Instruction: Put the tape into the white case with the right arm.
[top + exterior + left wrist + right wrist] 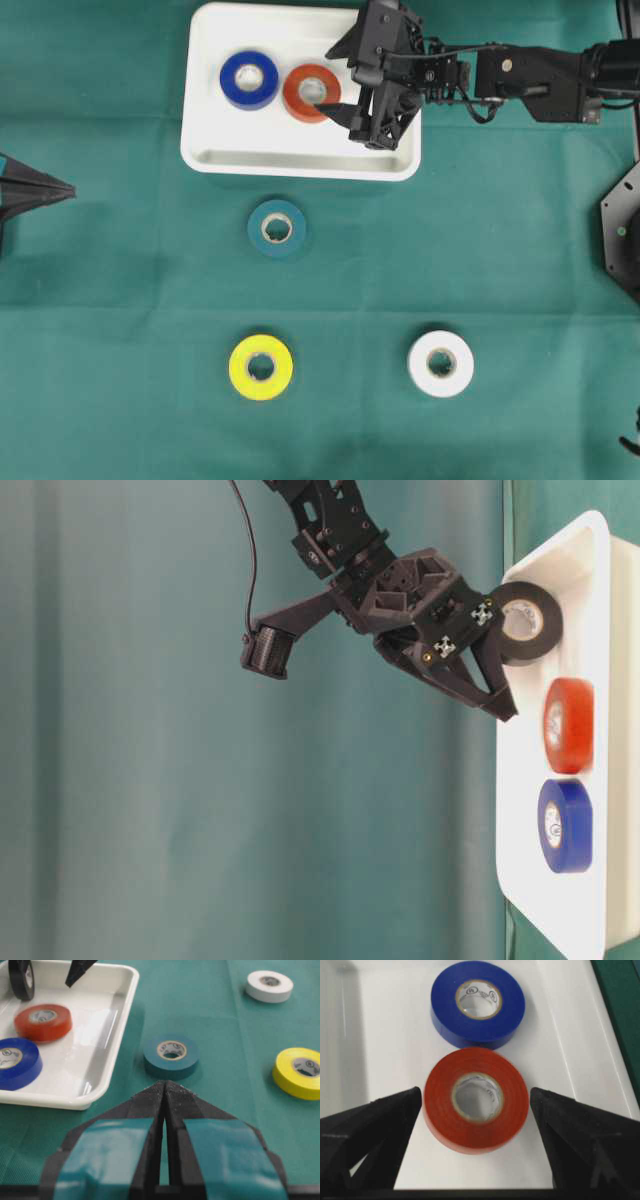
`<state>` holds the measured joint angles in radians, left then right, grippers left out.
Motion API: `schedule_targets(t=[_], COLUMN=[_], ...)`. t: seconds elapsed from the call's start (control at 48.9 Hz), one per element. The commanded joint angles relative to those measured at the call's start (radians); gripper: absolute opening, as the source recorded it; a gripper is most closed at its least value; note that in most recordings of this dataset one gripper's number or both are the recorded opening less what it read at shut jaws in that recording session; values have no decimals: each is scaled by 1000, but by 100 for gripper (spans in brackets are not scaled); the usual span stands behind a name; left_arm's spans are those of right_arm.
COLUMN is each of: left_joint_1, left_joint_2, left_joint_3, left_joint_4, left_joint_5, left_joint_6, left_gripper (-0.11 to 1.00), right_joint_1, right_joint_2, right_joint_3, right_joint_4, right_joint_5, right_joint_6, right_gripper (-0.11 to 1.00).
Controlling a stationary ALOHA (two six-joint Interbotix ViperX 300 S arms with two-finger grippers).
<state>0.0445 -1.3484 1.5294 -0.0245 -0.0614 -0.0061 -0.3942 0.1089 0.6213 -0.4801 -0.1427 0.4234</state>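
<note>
Two rolls, blue [249,79] and red tape [312,92], lie in the white case [300,160]. Right arm's fingers [476,1110] stand open astride the red one; left fingers [165,1092] closed. Release step; next, withdraw upward for the teal roll [277,229].

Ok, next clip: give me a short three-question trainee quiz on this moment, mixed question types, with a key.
1. How many rolls lie on the cloth, outside the case?
2. True or false: the right gripper is shut on the red roll.
3. Which roll in the case stands on edge? A blue, B red, C black.
Key: 1. Three: teal, yellow, white. 2. False: its jaws stand open either side of the red roll, clear of it. 3. C.
</note>
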Motion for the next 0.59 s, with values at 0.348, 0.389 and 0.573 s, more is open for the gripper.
schedule_targets(t=[0.348, 0.389, 0.573], left_joint_1=[2, 2, 2], left_joint_2=[6, 8, 6], left_joint_3=[-11, -11, -11], left_joint_4=[-2, -2, -2], left_joint_5=[-3, -3, -3], left_joint_6=[0, 0, 0], left_gripper=[0, 0, 0], right_joint_1=[-5, -6, -15], right_joint_2=[-95, -120, -250], right_joint_3=[87, 106, 229], right_joint_4=[-2, -2, -2], right_joint_5=[21, 32, 66], right_joint_6=[3, 3, 3], right_gripper=[65, 65, 65])
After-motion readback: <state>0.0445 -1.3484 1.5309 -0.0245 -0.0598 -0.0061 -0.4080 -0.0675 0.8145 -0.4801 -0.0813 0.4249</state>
